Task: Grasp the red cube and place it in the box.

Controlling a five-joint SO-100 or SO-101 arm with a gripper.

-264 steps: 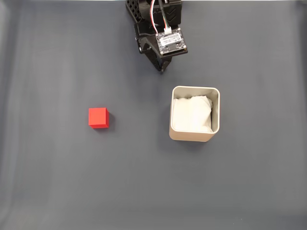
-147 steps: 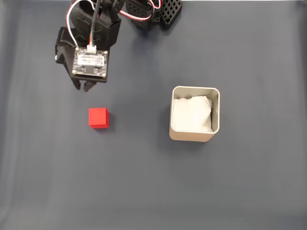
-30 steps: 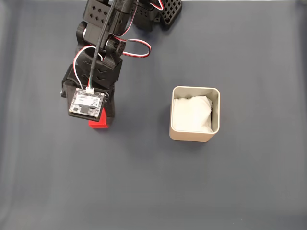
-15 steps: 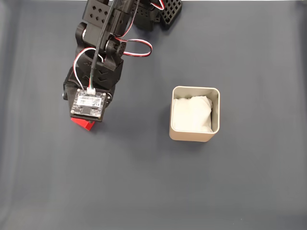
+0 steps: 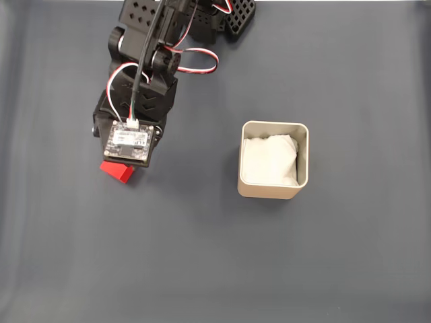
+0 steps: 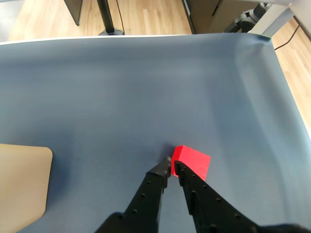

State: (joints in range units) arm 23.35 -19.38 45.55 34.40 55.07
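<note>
In the wrist view the red cube (image 6: 192, 161) rests tilted on the grey-blue mat, against the outer side of my right finger (image 6: 194, 191). My gripper (image 6: 171, 166) is shut, fingertips nearly touching with nothing between them. In the fixed view the arm (image 5: 139, 101) hangs over the cube (image 5: 116, 171), of which only a red corner peeks out below the wrist camera board (image 5: 130, 141). The beige box (image 5: 273, 190) with its white lining stands well to the right, apart from the arm. Its wall shows at the wrist view's lower left (image 6: 22, 187).
The mat (image 5: 215, 269) covers the whole table in the fixed view. In the wrist view the mat's far edge (image 6: 146, 36) gives way to a wooden floor and a black stand leg (image 6: 106, 17); its right edge (image 6: 286, 92) drops off too.
The cube has slid left in the fixed view and turned askew, pushed out from under the wrist. The wrist has shifted slightly up and right.
</note>
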